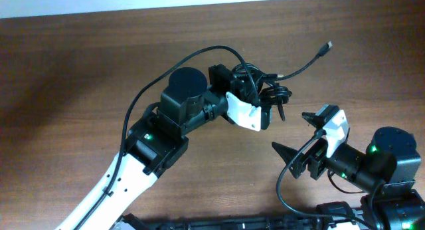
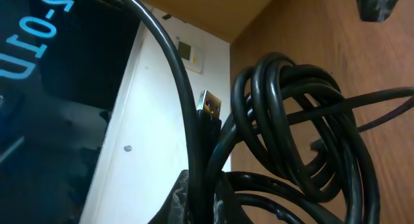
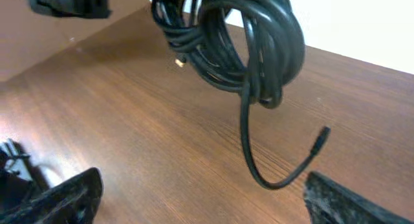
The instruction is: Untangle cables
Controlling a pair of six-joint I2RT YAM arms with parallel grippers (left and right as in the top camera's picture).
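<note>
left gripper (image 1: 265, 109) clamped on knotted bundle of thin black cables (image 1: 273, 92), far-centre over brown wooden table (image 1: 80, 57) | right gripper (image 1: 292, 131) wide, empty, near right | risk: tugging dangling plug end (image 3: 321, 134) may tighten the knot

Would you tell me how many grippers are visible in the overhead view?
2. The left gripper is near the centre, shut on the bundle of cables. The right gripper is at the lower right, open and empty, apart from the bundle. None seems hidden.
</note>
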